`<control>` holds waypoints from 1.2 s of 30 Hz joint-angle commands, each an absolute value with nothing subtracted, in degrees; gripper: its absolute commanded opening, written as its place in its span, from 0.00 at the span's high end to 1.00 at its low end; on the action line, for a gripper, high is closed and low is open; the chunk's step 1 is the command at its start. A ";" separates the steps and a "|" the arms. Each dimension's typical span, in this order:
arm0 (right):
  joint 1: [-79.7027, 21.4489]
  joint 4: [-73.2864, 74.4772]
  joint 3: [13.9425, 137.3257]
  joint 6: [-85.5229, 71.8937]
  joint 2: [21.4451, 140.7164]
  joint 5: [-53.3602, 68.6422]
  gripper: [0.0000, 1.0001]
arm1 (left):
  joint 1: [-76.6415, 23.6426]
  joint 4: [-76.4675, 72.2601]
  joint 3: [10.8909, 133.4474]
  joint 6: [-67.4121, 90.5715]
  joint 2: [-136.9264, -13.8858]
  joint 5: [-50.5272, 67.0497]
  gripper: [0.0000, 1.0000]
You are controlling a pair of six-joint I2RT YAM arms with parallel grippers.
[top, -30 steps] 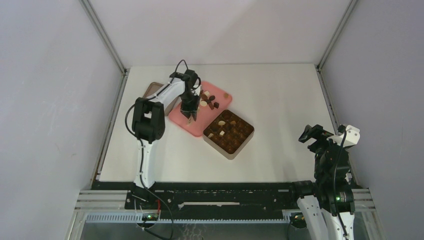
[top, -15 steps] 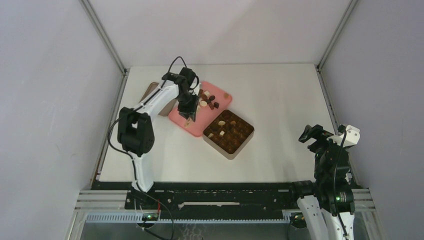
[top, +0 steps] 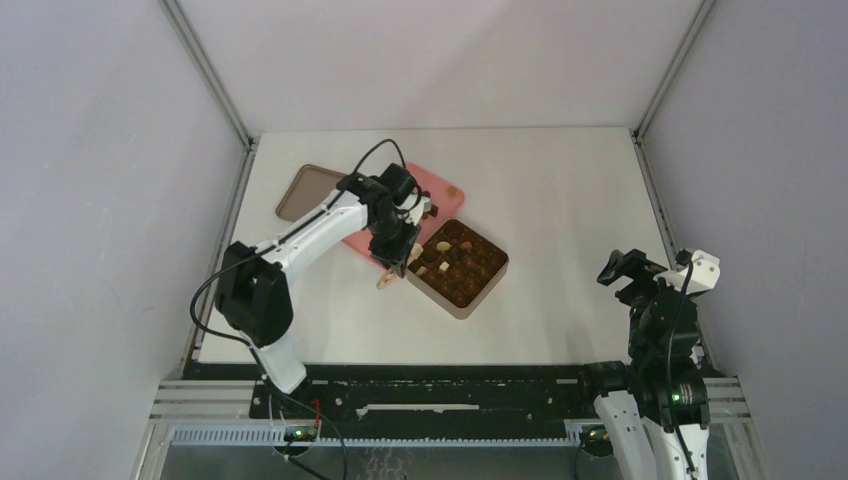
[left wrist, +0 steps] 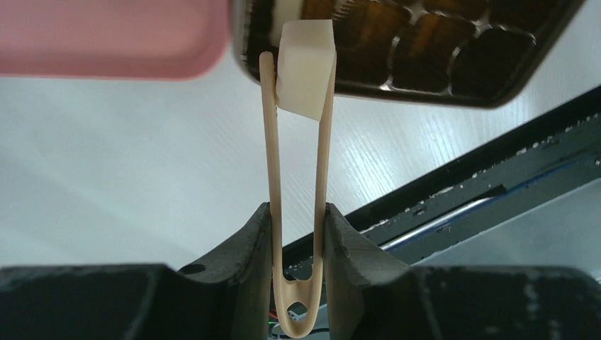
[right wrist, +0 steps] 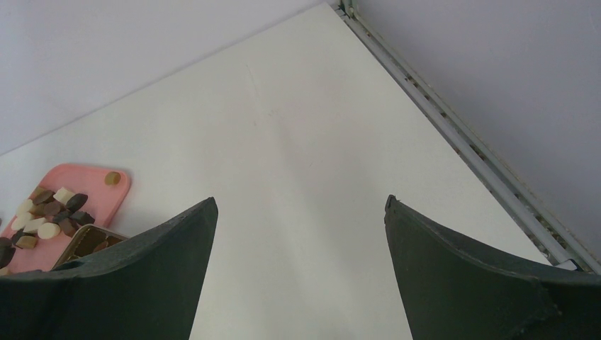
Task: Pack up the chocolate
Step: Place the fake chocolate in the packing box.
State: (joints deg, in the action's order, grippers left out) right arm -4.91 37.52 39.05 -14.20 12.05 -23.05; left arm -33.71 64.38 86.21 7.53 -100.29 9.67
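The left end effector is pinching a pair of thin, pale wooden tongs, its dark fingers pressing on the two slim arms near their looped end. The tongs are tapering away from the fingers, and their tips are squeezing a white chocolate, a blocky, smooth, matte piece. This piece is sitting at the tongs' far end, well out from the fingers and not touching them. It is at the left corner of the tin, just beside the near edge of the pink tray; whether it is touching the tin's rim cannot be told.

The tin is square with a shiny tan wall and a dark insert of rounded cells, several of them holding brown and cream pieces. The pink tray is smooth with rounded corners, and more chocolates are lying loose on it in a heap, dark, mid-brown and cream. A flat brown tray is lying to its left on the white desk.

The right end effector is hanging near the right edge, fingers spread wide, holding nothing.
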 commanded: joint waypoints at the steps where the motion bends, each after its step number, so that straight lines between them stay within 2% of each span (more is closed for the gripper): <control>1: -5.19 35.54 39.02 -13.27 11.77 -23.38 0.04 | -37.51 63.37 84.34 7.74 -96.81 11.44 0.78; 10: -5.19 35.59 39.01 -13.27 11.89 -23.29 0.04 | -42.10 62.36 83.41 8.52 -99.39 11.86 0.76; 23: -5.21 35.66 39.02 -13.27 11.77 -23.40 0.04 | -42.98 61.75 82.15 8.60 -102.21 10.97 0.71; 30: -5.19 35.68 39.02 -13.27 11.80 -23.25 0.04 | -43.07 61.62 82.21 8.61 -102.40 10.94 0.62; 36: -5.19 35.51 39.02 -13.18 12.04 -22.41 0.03 | -43.10 61.69 82.16 8.53 -101.74 10.65 0.59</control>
